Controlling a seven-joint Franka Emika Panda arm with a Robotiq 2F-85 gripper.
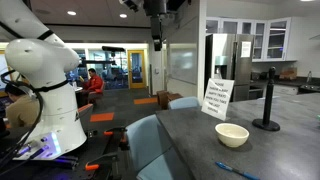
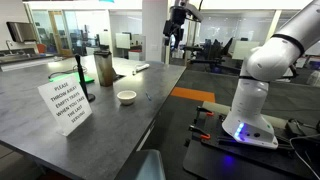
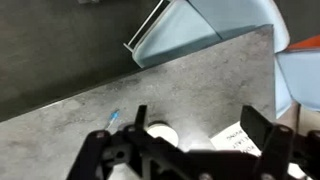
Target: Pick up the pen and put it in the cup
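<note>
The cream-white cup (image 1: 232, 134) stands on the grey table; it also shows in the other exterior view (image 2: 126, 96) and in the wrist view (image 3: 160, 132). The blue pen (image 1: 237, 171) lies flat on the table near its edge, a little apart from the cup. In the wrist view the pen (image 3: 112, 119) lies just left of the cup. I can make it out in the exterior view from the other side. My gripper (image 1: 157, 20) hangs high above the table (image 2: 178, 25), open and empty. Its two fingers (image 3: 200, 125) frame the cup and table far below.
A white paper sign (image 1: 217, 97) stands by the cup, with a tall black post (image 1: 267, 100) on a round base behind it. A metal bottle (image 2: 104, 68) stands further along. Blue chairs (image 1: 150, 140) line the table's edge (image 3: 200, 25). The robot base (image 2: 250, 110) stands on a black plate.
</note>
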